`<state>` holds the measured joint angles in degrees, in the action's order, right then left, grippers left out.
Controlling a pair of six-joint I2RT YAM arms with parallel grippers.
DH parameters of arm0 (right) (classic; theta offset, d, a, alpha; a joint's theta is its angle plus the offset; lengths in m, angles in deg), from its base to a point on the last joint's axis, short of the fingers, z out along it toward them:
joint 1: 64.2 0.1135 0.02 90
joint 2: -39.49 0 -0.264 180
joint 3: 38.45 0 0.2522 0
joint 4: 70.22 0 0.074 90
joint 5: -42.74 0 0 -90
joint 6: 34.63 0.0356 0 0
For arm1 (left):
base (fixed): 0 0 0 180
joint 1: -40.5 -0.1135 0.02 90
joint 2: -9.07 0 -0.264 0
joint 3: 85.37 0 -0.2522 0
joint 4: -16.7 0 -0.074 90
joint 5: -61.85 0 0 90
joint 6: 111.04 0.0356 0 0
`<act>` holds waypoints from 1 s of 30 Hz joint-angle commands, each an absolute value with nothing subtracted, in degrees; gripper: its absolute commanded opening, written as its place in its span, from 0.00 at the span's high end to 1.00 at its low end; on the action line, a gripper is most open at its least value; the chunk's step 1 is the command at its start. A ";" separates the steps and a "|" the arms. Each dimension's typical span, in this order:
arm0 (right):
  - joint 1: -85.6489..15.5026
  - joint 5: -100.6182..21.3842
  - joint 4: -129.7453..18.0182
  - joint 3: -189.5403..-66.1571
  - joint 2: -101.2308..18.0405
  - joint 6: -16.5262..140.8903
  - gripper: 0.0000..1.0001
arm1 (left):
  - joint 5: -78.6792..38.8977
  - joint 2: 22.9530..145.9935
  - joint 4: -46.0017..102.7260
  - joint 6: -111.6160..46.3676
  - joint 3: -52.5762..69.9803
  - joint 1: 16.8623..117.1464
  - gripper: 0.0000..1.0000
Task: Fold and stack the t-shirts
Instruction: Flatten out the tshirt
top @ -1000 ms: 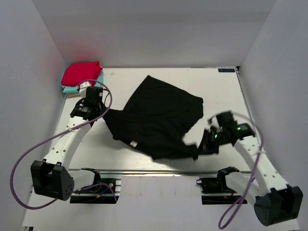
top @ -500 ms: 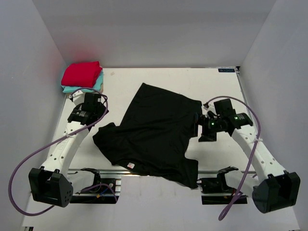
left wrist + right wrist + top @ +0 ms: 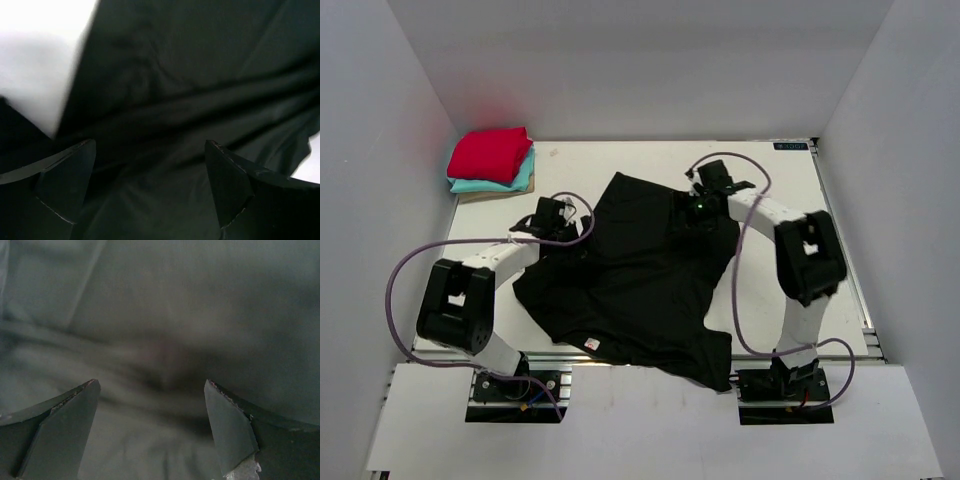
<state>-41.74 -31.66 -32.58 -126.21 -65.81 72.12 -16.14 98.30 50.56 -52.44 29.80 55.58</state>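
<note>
The large black t-shirt [image 3: 640, 270] lies spread and rumpled across the middle of the table, with its near corner [image 3: 712, 358] reaching over the front rail. My left gripper [image 3: 568, 218] hovers open at the shirt's far left edge. In the left wrist view its fingers [image 3: 70, 175] stand wide over black cloth [image 3: 190, 100], with nothing between them. My right gripper [image 3: 693, 207] is open over the shirt's far right part, and only dark cloth [image 3: 165, 315] shows under it. Folded red [image 3: 490, 153], teal [image 3: 520, 178] and tan t-shirts sit stacked at the far left corner.
White enclosure walls close in on the left, back and right. Bare white table [image 3: 775, 195] shows right of the shirt and also [image 3: 35, 65] beside the left gripper. A purple cable [image 3: 410, 270] loops from the left arm, another [image 3: 740, 270] from the right. A metal rail [image 3: 620, 352] runs along the front edge.
Both grippers have opened and let go of the black shirt, which dropped flat nearer the front edge. Both arms then swung inward over the shirt's far part.
</note>
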 commanded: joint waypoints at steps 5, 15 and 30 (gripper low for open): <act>-40.55 -31.35 -39.29 -139.41 -80.74 71.88 0.10 | -13.29 87.30 49.27 -48.21 32.88 56.50 0.00; -47.66 -40.83 -39.15 -125.02 -76.01 81.90 0.10 | -10.58 84.65 49.71 -45.74 32.88 56.50 0.00; -56.29 -52.09 -35.88 -93.08 -40.18 93.19 0.10 | -18.92 94.04 50.15 -45.04 24.20 55.97 0.00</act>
